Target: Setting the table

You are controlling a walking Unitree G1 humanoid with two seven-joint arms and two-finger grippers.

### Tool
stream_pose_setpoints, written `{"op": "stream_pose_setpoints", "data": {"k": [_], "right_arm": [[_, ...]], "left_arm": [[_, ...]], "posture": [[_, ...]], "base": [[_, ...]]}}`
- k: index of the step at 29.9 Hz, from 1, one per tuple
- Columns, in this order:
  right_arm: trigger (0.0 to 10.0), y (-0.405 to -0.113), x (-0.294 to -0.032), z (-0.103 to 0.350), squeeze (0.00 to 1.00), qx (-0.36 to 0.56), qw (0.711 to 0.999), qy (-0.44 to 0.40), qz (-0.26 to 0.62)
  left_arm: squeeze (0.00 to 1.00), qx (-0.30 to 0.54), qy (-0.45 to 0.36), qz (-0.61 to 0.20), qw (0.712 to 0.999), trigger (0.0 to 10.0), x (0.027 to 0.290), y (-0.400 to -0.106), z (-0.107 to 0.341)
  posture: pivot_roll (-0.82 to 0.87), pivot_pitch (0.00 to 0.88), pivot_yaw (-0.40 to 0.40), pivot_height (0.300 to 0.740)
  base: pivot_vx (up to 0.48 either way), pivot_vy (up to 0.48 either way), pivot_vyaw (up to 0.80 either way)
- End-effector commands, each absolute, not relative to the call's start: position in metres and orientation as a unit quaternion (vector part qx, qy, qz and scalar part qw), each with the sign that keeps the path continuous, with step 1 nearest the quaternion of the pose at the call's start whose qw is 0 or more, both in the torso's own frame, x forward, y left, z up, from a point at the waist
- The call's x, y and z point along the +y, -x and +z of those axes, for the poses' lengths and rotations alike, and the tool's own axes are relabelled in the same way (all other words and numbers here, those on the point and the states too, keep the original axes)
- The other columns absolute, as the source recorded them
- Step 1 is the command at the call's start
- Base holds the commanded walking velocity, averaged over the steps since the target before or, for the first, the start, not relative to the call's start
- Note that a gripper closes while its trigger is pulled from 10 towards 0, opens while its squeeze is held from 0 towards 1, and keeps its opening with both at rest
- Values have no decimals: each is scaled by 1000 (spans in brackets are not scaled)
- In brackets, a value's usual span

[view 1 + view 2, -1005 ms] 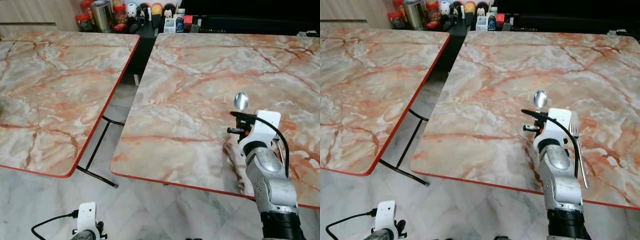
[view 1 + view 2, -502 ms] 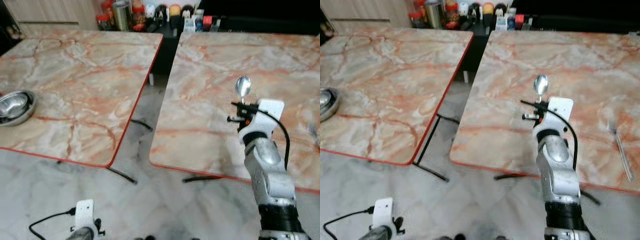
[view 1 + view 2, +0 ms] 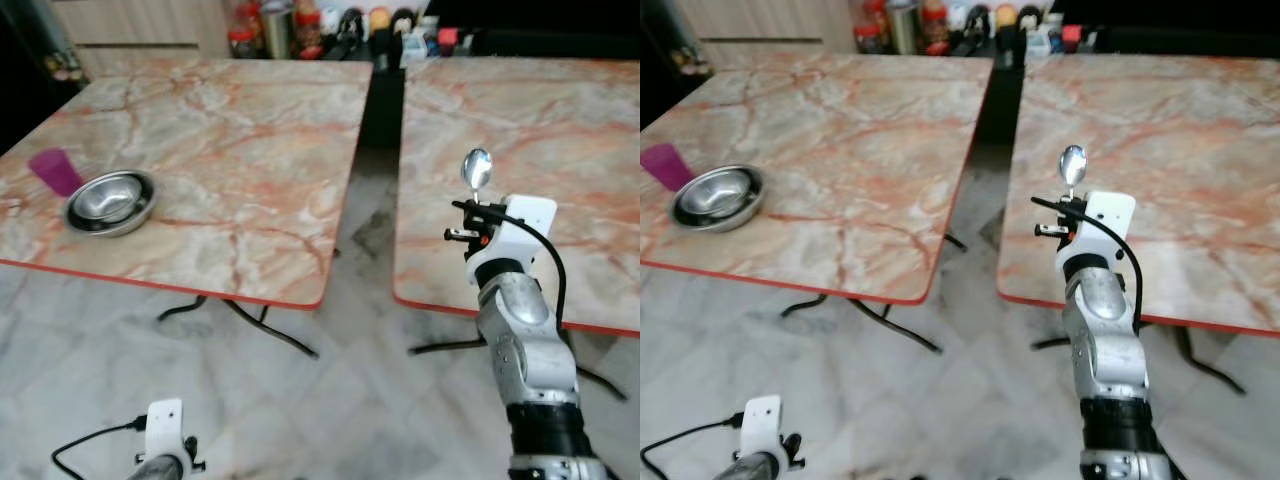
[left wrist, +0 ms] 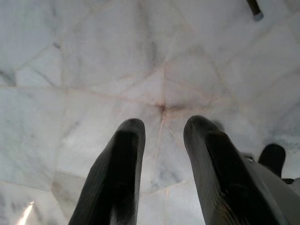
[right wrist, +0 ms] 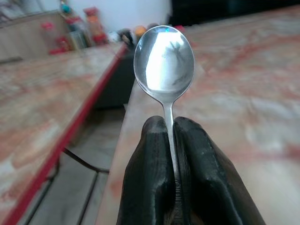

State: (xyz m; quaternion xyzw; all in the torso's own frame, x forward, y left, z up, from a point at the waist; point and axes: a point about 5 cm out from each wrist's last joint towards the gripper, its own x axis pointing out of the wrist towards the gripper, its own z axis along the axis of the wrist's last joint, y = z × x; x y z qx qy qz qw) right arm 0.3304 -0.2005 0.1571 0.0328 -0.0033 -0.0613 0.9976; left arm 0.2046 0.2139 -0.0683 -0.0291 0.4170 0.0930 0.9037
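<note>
My right gripper (image 5: 171,136) is shut on the handle of a silver spoon (image 3: 476,168). It holds the spoon upright, bowl up, over the near left edge of the right marble table (image 3: 560,110). On the left marble table (image 3: 230,140) a steel bowl (image 3: 110,201) sits near the front left, and a purple cup (image 3: 57,171) stands just beside it on the left. My left gripper (image 4: 161,129) hangs low over the floor, open and holding nothing.
A narrow gap (image 3: 378,120) separates the two red-edged tables, with black table legs (image 3: 270,325) below. Jars and bottles (image 3: 330,20) crowd a dark counter at the back. Pale marble floor (image 3: 300,420) lies in front of me.
The camera has swung left, so the whole picture has slid right. The bowl and then the purple cup have come into view. The spoon stays upright in my right gripper.
</note>
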Motion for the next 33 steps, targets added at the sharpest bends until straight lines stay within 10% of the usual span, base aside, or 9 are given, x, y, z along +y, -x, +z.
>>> {"op": "stream_pose_setpoints", "data": {"k": [1, 33], "right_arm": [[10000, -331, -199, 160, 0, -13, 997, -33, -62], [10000, -334, -200, 165, 0, -32, 997, -41, -60]], "left_arm": [[0, 425, 22, 99, 900, 10000, 220, -199, -70], [0, 419, 28, 104, 902, 10000, 221, -201, -69]], "posture": [[-59, 92, 44, 740], [-41, 89, 36, 740]], "base": [[0, 480, 0], [0, 480, 0]]}}
